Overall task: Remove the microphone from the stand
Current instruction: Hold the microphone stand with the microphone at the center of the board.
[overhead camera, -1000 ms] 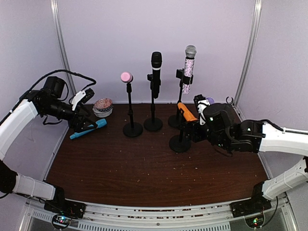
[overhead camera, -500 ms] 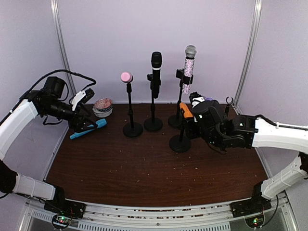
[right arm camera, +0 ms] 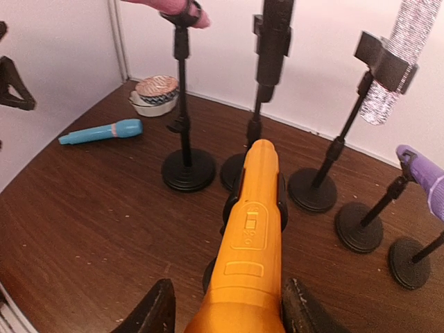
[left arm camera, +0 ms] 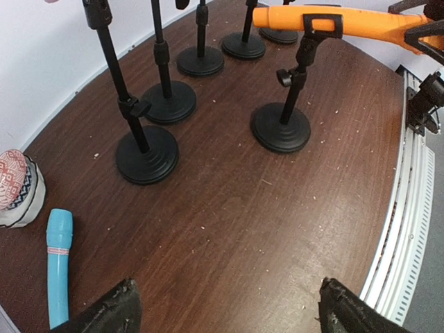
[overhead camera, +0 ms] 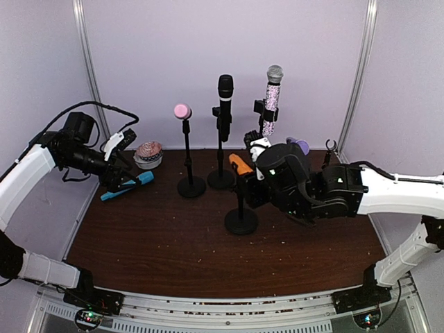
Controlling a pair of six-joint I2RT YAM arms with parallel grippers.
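An orange microphone (overhead camera: 240,165) (right arm camera: 253,243) (left arm camera: 333,21) lies tilted in the clip of a short black stand (overhead camera: 241,220) (left arm camera: 281,128) at mid-table. My right gripper (overhead camera: 259,179) (right arm camera: 227,312) is shut on the microphone's thick end, one finger on each side. The handle still sits in the stand's clip (right arm camera: 280,202). My left gripper (overhead camera: 123,177) (left arm camera: 225,312) hangs open high over bare table at the far left, off to the side of a blue microphone (overhead camera: 129,186) (left arm camera: 59,267) that lies flat.
Along the back stand a pink microphone (overhead camera: 182,111), a black one (overhead camera: 225,104) and a glittery one (overhead camera: 271,98), each on a tall stand. A purple microphone (overhead camera: 299,145) sits behind my right arm. A patterned bowl (overhead camera: 148,154) rests at the back left.
My right gripper closed on the orange microphone and moved left; the microphone and its stand slid left across the table with it. The left arm stayed put.
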